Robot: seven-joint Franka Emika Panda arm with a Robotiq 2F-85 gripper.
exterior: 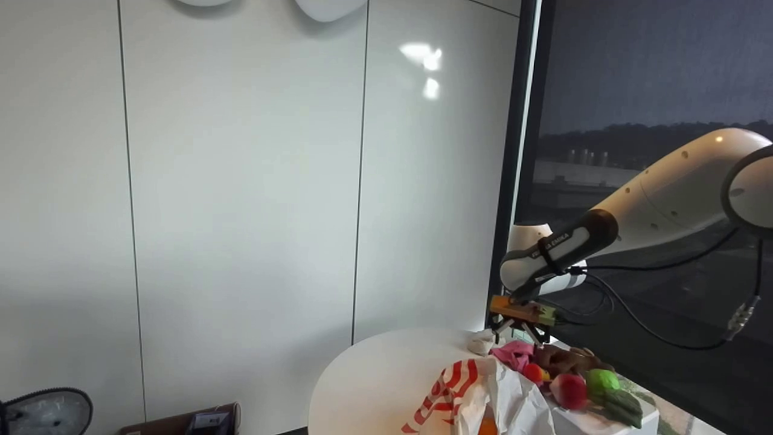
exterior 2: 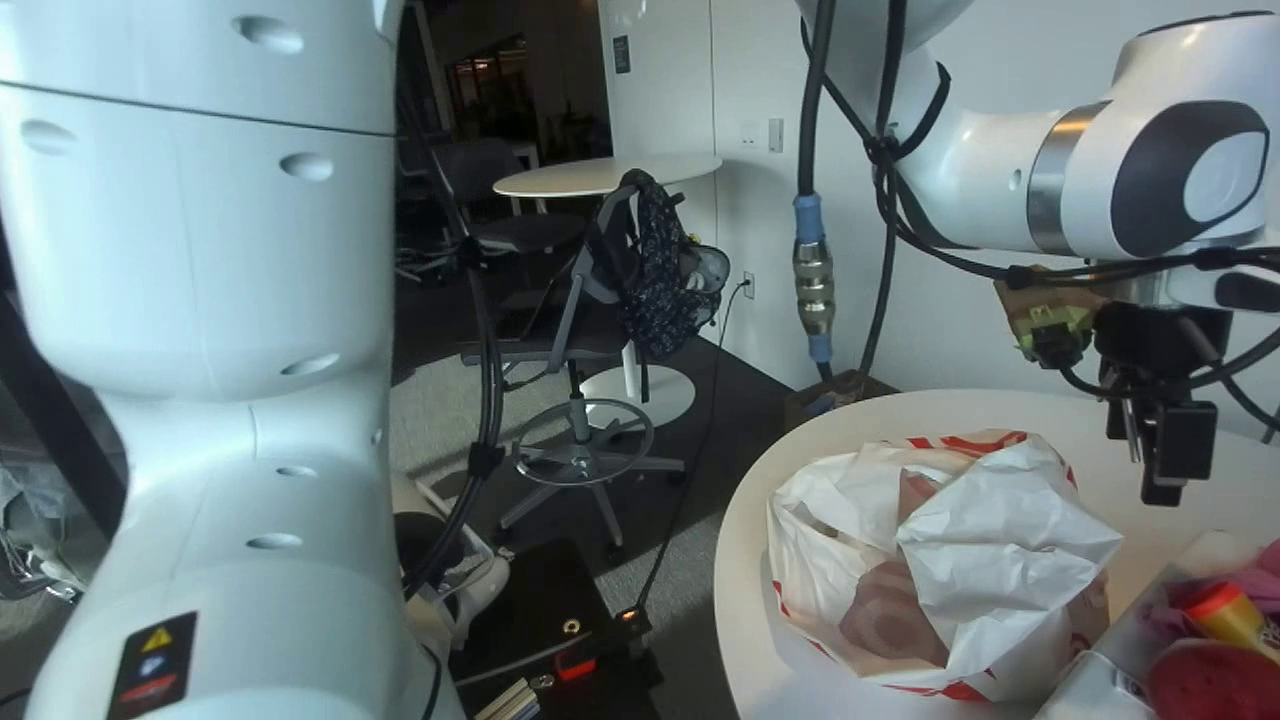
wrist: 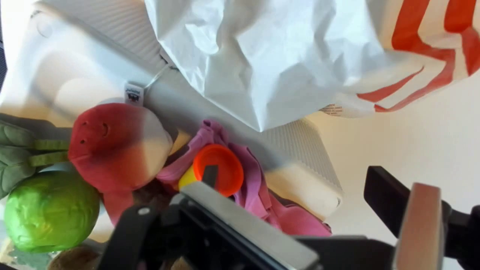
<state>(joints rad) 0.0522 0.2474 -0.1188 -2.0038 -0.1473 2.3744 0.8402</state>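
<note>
We have the claw (exterior: 519, 337) with jaws spread wide, nothing clamped, fingers pointing down over the pile. Nearest to it: pink cloth (wrist: 262, 202) and an orange-lidded yellow tub (wrist: 228, 165). In the wrist view the cloth runs just past the silver-padded finger (wrist: 247, 224), partly beneath the gap; the copper-toned finger (wrist: 418, 228) stands off on the side of the white table (exterior: 368, 374). Tub sits just ahead of the silver-padded finger, a black tip overlapping its lid in our line of sight. Touching or apart, we can't tell. In an exterior view we see the claw just above the cloth, tub beside the cloth.

Tub and cloth lie on a white plastic box (wrist: 307, 180). Next to the tub we tag a red-and-white plush (wrist: 120, 150) with green leaves (wrist: 15, 153), then a shiny green ball (wrist: 52, 212) close against it. Brown soft thing (exterior: 564, 360) behind, type unclear. Paper bag (exterior 2: 1010, 560), white with red stripes, stands beside the box, its loose edge overlapping the box in the wrist view.
</note>
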